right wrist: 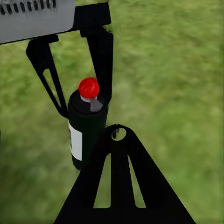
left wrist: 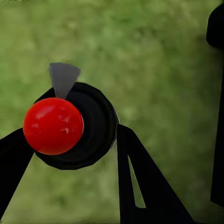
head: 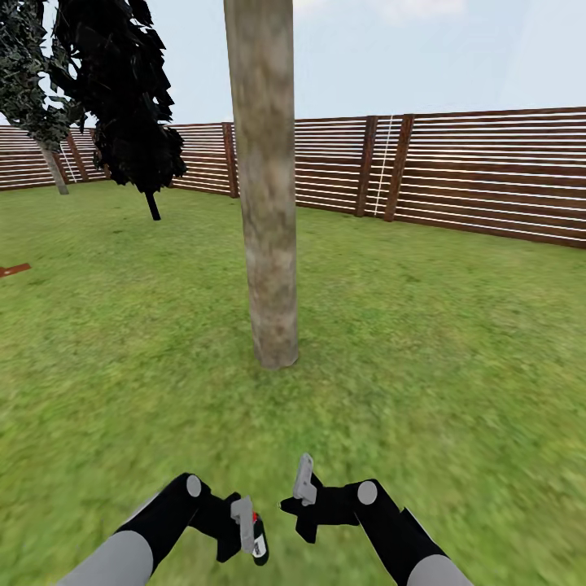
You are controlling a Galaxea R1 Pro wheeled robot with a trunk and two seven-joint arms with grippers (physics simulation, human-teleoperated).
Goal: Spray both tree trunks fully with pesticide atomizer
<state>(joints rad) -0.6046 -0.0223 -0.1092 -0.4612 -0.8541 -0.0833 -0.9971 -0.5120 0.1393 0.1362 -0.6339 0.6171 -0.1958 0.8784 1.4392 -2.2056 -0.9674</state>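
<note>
The pesticide atomizer [head: 260, 541], a black bottle with a white label and a red cap, hangs over the grass floor [head: 456, 350] with my left gripper [head: 248, 529] shut on it. The left wrist view looks down on its red cap [left wrist: 52, 126] between the two black fingers [left wrist: 140, 177]. In the right wrist view the atomizer [right wrist: 86, 130] stands upright in the left gripper [right wrist: 86, 105], just beyond my right gripper [right wrist: 118, 133], which is shut and empty. A thick grey-brown tree trunk [head: 268, 203] rises straight ahead. My right gripper [head: 291, 509] is beside the left one.
A brown slat fence [head: 488, 179] rings the lawn at the back. A near-black thin-trunked tree [head: 130, 114] stands back left, and another grey-trunked tree [head: 55, 171] is farther left by the fence. A small reddish object [head: 12, 268] lies at the left edge.
</note>
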